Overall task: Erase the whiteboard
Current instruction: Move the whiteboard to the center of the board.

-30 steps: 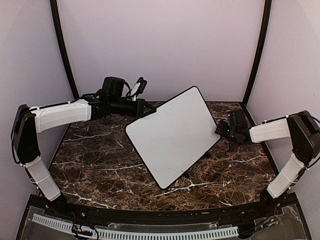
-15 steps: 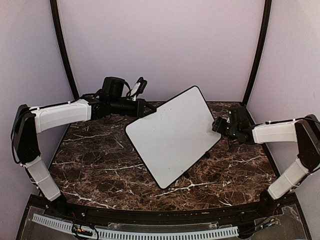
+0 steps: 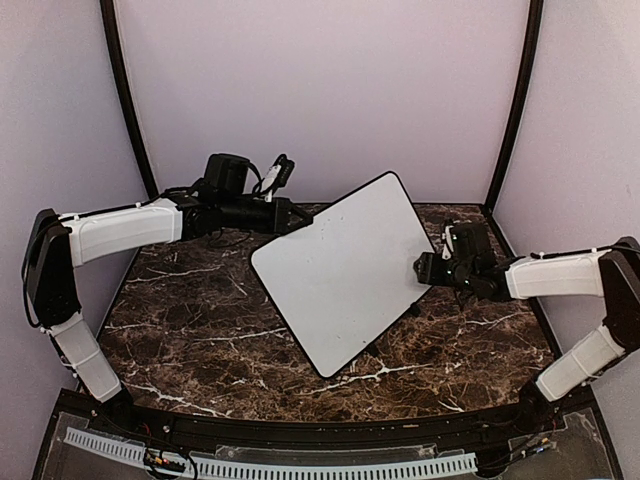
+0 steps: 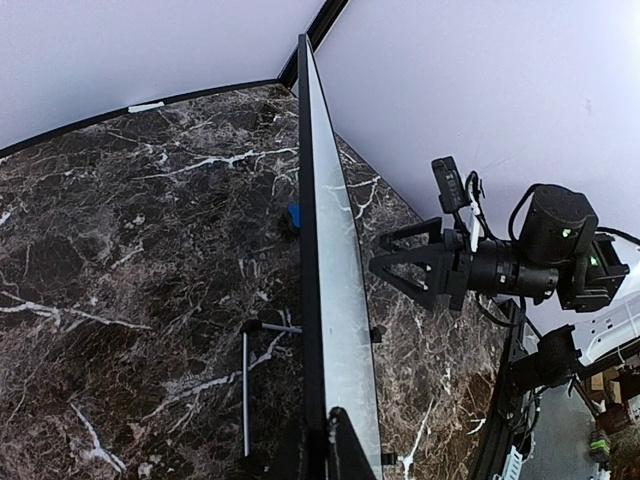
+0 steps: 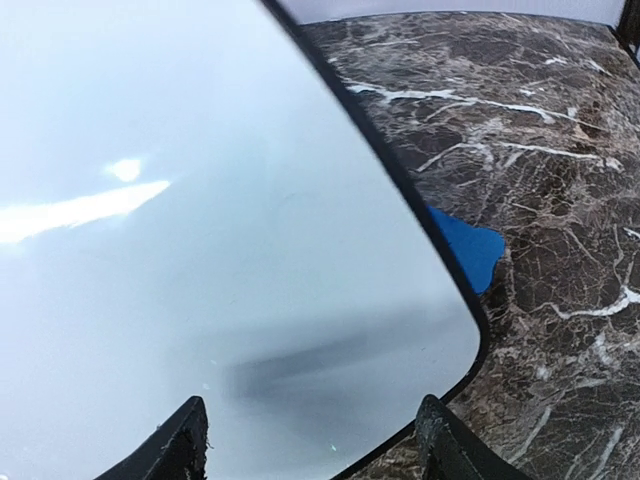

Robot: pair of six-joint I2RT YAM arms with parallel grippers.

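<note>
The whiteboard (image 3: 345, 265) is blank white with a thin black frame and stands tilted over the middle of the table. My left gripper (image 3: 298, 222) is shut on its upper left edge; the left wrist view shows the board edge-on (image 4: 340, 300) between my left gripper's (image 4: 326, 452) fingers. My right gripper (image 3: 423, 268) is open and empty, just off the board's right edge, facing its white face (image 5: 200, 200); the right wrist view shows it (image 5: 315, 440) open. A blue eraser (image 5: 468, 250) lies on the table behind the board's corner, also in the left wrist view (image 4: 293, 215).
The dark marble table (image 3: 190, 320) is boxed in by lilac walls with black corner posts (image 3: 128, 100). A thin grey rod stand (image 4: 245, 390) lies on the marble behind the board. The right arm shows in the left wrist view (image 4: 500, 270).
My right gripper has moved left and slightly toward the front, up to the whiteboard's right edge. The left arm and the board have not moved.
</note>
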